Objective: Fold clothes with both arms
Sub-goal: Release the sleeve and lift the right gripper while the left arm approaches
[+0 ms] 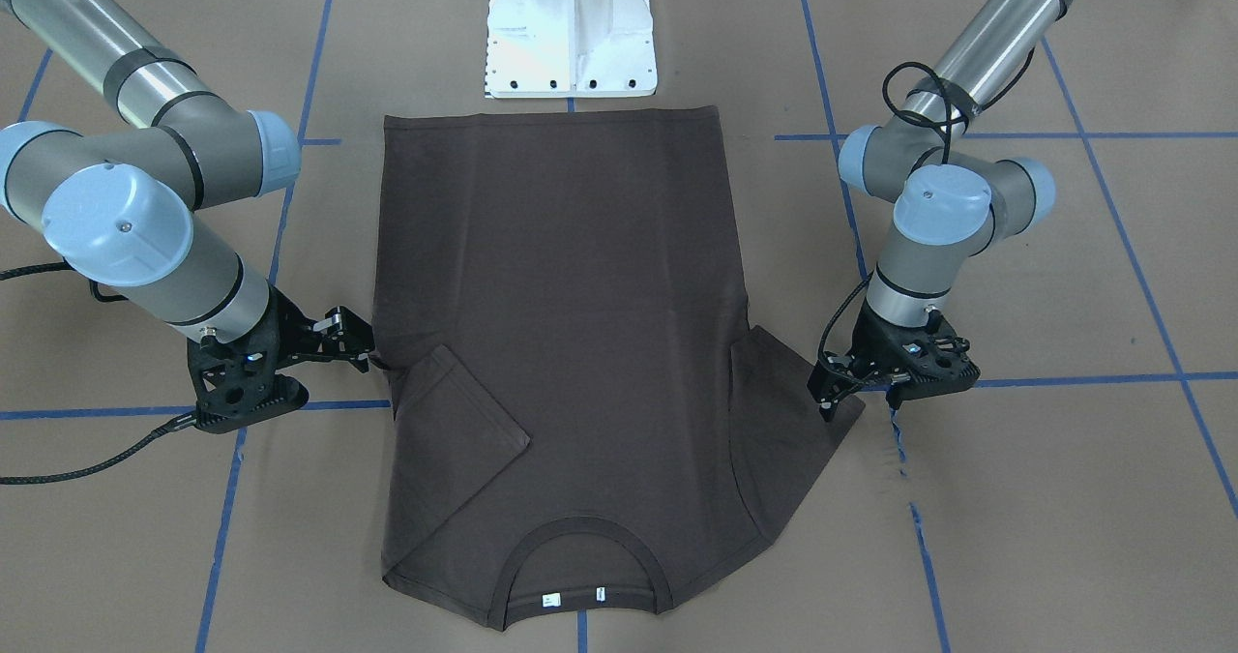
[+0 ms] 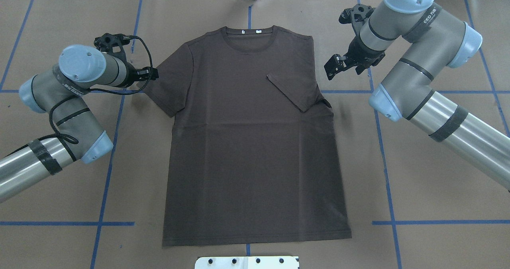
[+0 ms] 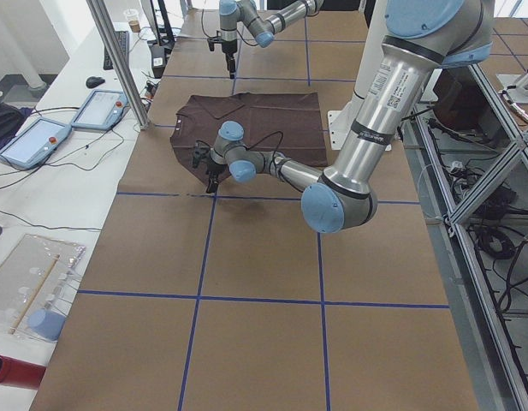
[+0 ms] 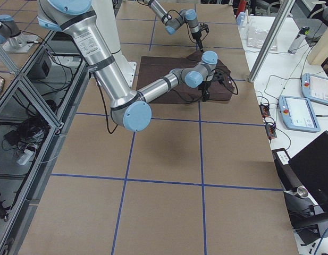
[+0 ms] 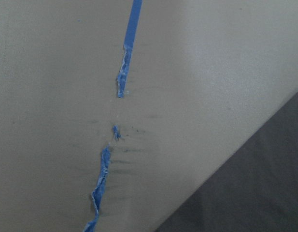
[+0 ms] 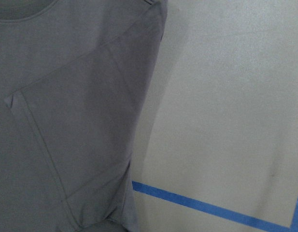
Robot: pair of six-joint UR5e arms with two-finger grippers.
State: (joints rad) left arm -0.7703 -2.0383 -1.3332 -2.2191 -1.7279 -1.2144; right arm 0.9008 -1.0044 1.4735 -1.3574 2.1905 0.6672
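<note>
Right gripper [image 1: 350,341]: we log it just off the shirt's right edge, jaws parted, holding nothing.

Left gripper [image 2: 151,74]: at the tip of the spread left sleeve. It is parted, not clamped. Its wrist view shows mostly bare paper and torn blue tape, with dark cloth at the lower right.

Table [image 2: 438,205]: brown paper cover, gridded with blue tape [image 2: 384,141]. The tape is torn beside the left sleeve.

Left arm [image 2: 59,101] and right arm [image 2: 422,61]: grey-silver with light blue caps, one on each side of the garment. White pedestal base [image 1: 571,34] sits at the near edge.

T-shirt [image 2: 255,149]: dark brown, short-sleeved, lying flat at the table's middle. Its hem is near the base and its neck at the far end.

Right sleeve [image 2: 297,91]: folded inward over the chest.

Left sleeve [image 2: 167,85]: spread outward, not yet folded. We judge its matching fold to be the step in hand.

Collar [image 2: 249,50]: ribbed, round.

Neck tags [image 2: 258,31]: two, white, inside the far rim.

Handling, in our judgement: light, limp and not fragile. It will drape and drag across the paper and will not keep its shape. We would pinch the sleeve at its hem edge. For the body folds, we would take matched points at shoulder and bottom hem, one per arm, so the crease runs straight. We would lift low so the folded sleeve is not disturbed.
</note>
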